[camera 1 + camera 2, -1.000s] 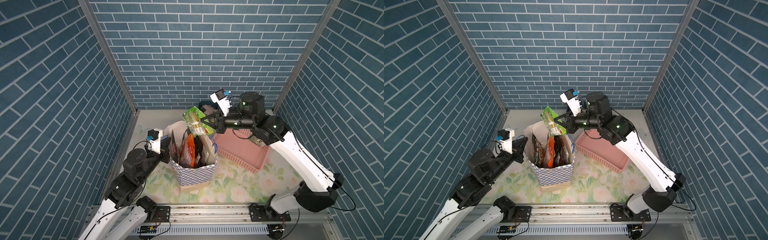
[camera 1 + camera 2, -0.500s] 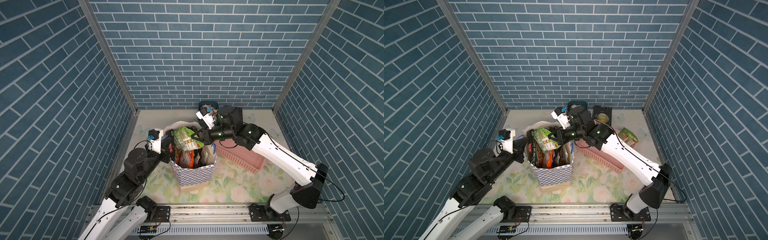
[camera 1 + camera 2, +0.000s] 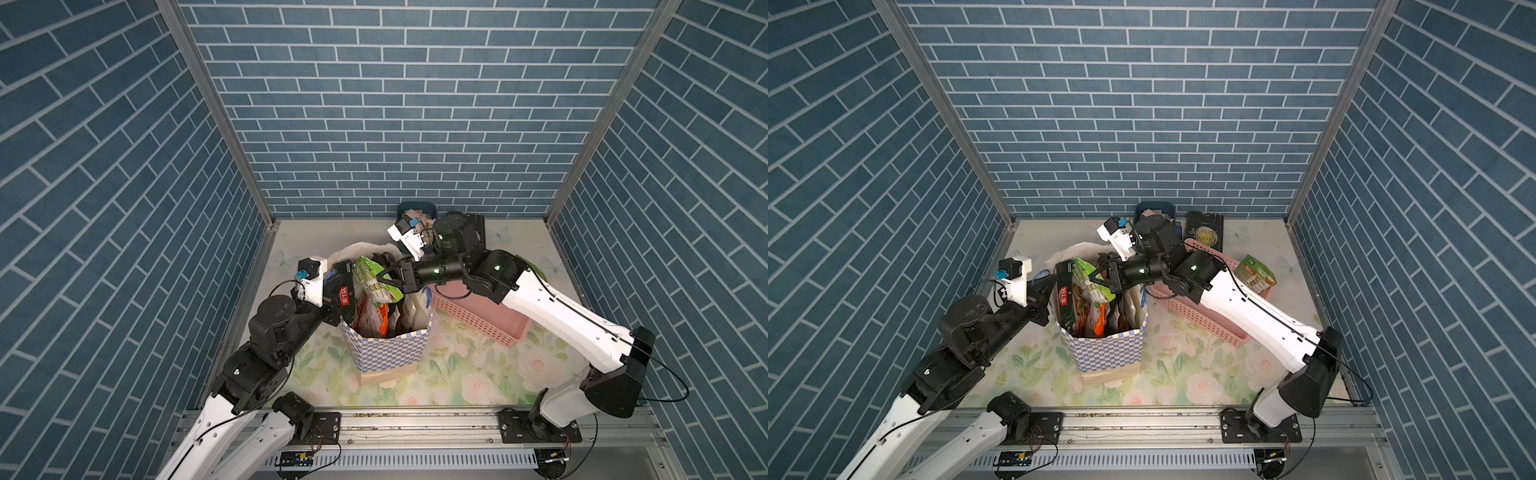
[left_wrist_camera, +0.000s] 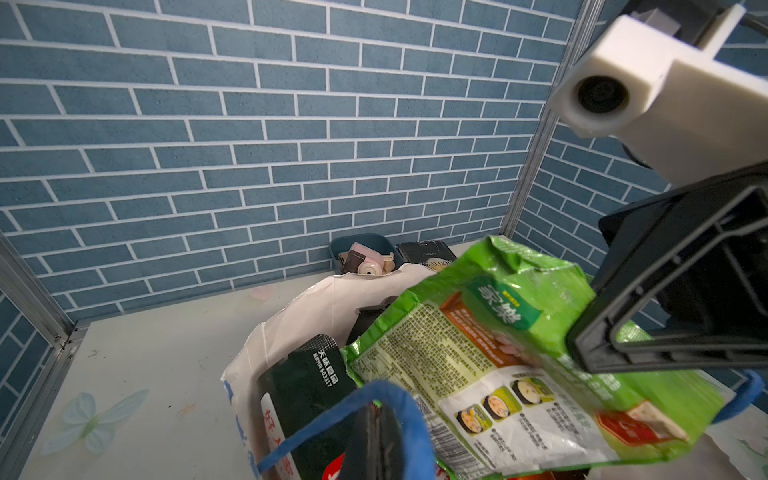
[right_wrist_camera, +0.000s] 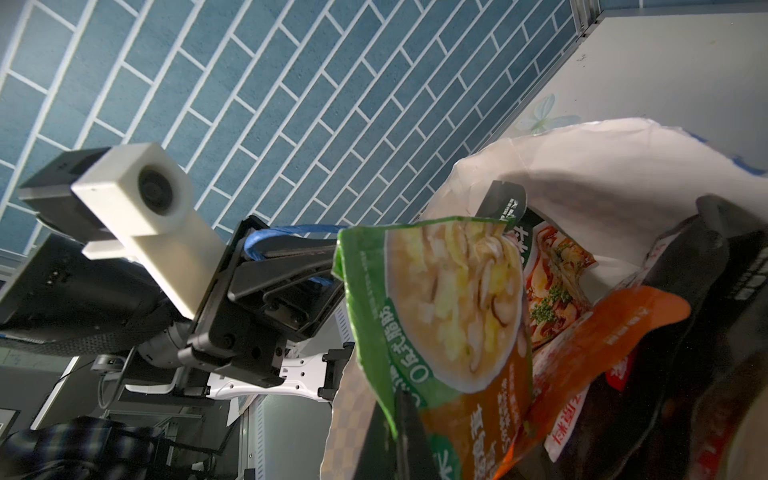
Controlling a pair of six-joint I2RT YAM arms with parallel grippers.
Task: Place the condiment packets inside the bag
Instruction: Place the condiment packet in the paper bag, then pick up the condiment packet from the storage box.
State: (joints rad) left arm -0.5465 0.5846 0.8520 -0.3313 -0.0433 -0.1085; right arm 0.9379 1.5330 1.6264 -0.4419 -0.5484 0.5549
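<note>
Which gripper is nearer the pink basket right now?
Right. The right gripper, shut on the green packet above the bag, sits next to the pink basket; the left gripper clamps the blue handle on the bag's opposite side.

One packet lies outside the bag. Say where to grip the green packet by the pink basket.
Probably pinch the green packet at its outer edge, away from the pink basket, coming from above: it is flat and seems propped on the basket's rim, leaving that edge free.
</note>
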